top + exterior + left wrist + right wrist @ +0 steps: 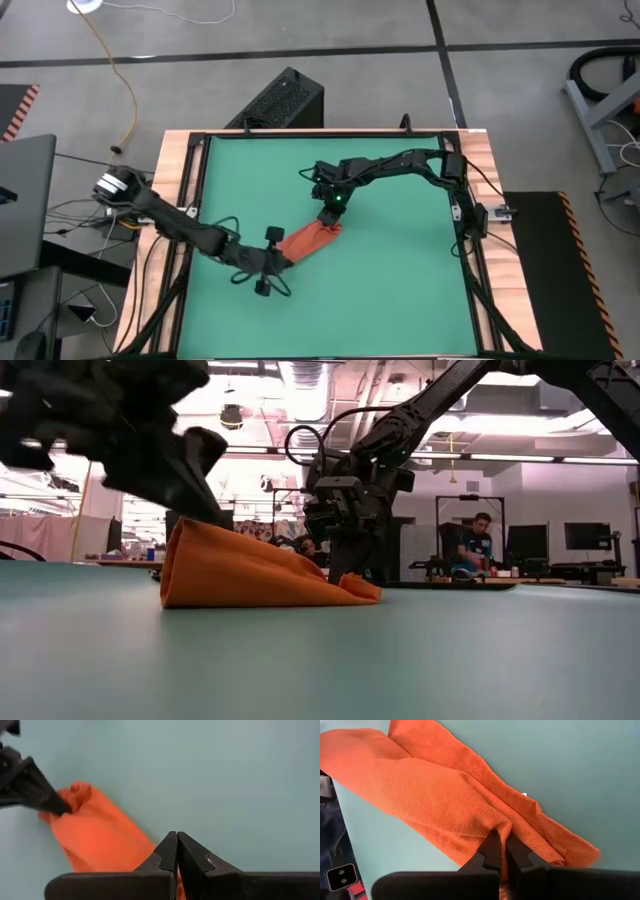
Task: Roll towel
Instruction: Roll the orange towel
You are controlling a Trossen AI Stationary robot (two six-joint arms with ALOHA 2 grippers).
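On green mat (400, 280) | towel (308, 240): orange-red, bunched, folded lengthwise, creased

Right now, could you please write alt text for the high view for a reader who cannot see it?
Seen from above, an orange-red towel lies bunched in a strip on a green mat, with the left gripper shut and empty just above one end and the right gripper shut on the other. Grey floor surrounds the wood-framed table.
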